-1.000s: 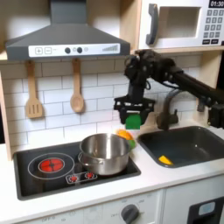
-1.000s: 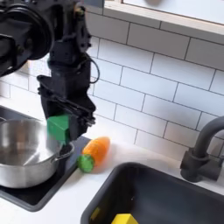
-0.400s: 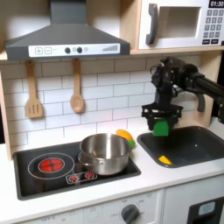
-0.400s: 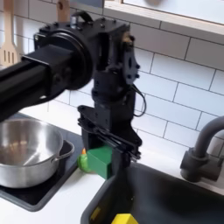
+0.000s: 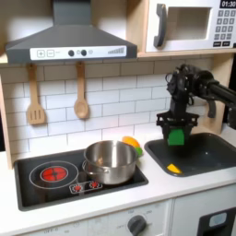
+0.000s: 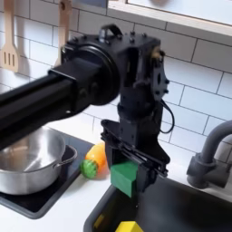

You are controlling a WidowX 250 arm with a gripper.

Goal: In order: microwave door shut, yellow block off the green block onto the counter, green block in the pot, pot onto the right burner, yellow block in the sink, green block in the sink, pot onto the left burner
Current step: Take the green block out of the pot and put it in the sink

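We see the pot [image 5: 112, 160] on the cooktop's right burner, then the claw [image 5: 175, 135] clamped on the green block [image 5: 175, 137] above the sink's [image 5: 205, 155] left edge; the yellow block [image 5: 172, 169] lies inside.

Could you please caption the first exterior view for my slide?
Gripper holding the green block above the sink, yellow block already inside, pot on the cooktop.
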